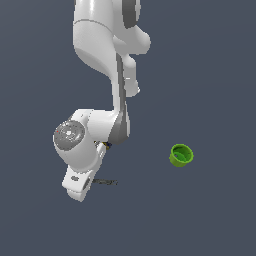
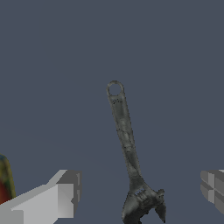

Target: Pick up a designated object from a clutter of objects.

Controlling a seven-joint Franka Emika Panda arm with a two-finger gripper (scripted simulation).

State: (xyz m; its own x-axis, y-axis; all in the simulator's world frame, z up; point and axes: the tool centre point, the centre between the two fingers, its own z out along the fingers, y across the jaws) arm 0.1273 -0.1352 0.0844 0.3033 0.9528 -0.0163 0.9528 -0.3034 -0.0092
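The gripper [image 2: 140,192] hangs low over the wrench [image 2: 127,144], its two fingers [image 2: 61,194] spread wide and holding nothing. In the wrist view the wrench lies flat on the grey tabletop [image 2: 52,65] in the gap between them, its jaw end nearest the camera and its ringed end pointing away. So its long axis runs across the line joining the fingers, which looks right for closing on the handle near the head. In the exterior view only a short dark stretch of the wrench shows beside the arm's hand; the green cup [image 1: 181,155] sits well apart towards the exterior view's right. A labelled can [image 2: 4,183] shows at the wrist view's edge.
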